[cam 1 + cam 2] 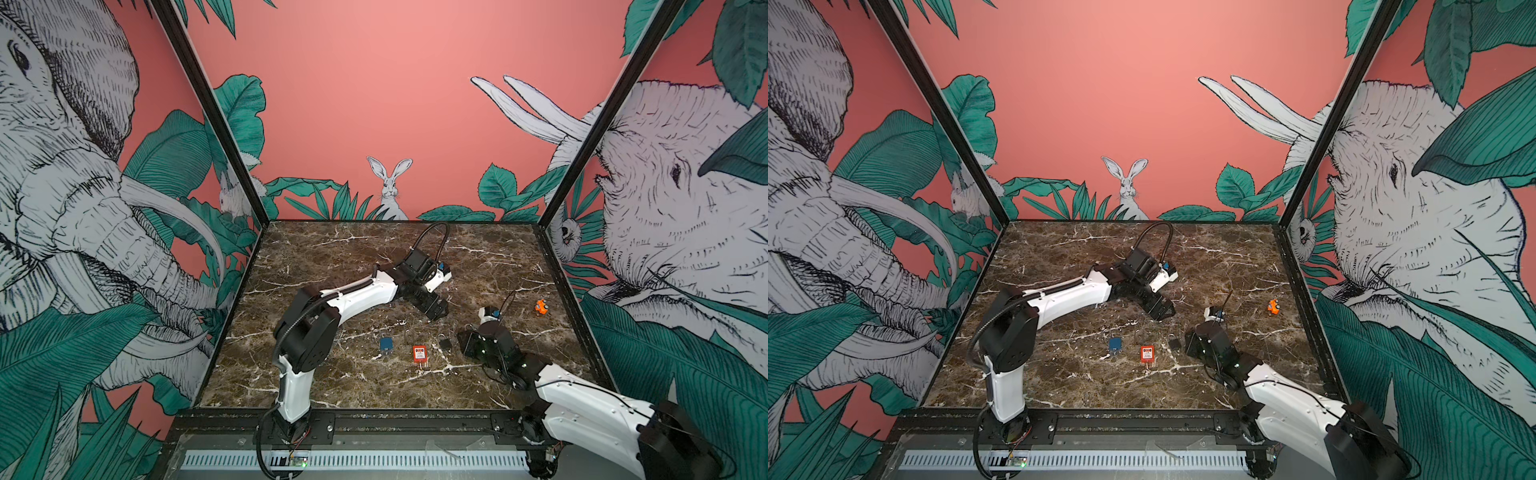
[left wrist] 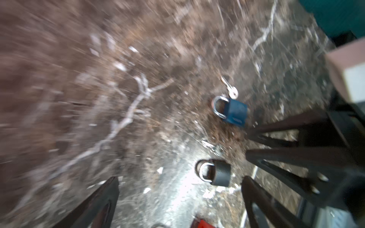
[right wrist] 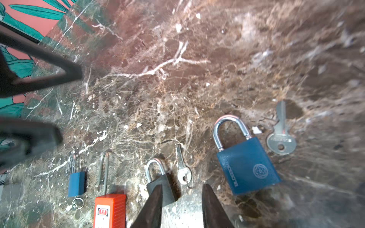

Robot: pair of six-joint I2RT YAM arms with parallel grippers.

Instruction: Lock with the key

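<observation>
A black padlock (image 3: pixel 158 182) lies flat on the marble table (image 3: pixel 197 79), its silver shackle seated in the body. A small silver key (image 3: pixel 183 171) lies loose right beside it. My right gripper (image 3: pixel 181 190) hovers low over both with its jaws apart and nothing between them; one fingertip (image 3: pixel 156 197) overlaps the lock's body. My left gripper (image 2: pixel 179 197) is wide open and empty, just behind the black padlock (image 2: pixel 219 173). In both top views the black padlock (image 1: pixel 445 343) (image 1: pixel 1175 343) sits just left of my right gripper (image 1: pixel 467 345).
A large blue padlock (image 3: pixel 246 165) with its own key (image 3: pixel 281 136) lies next to the black one. A red padlock (image 1: pixel 419 354) and a small blue padlock (image 1: pixel 386 344) lie further left. An orange object (image 1: pixel 540 306) sits at the right.
</observation>
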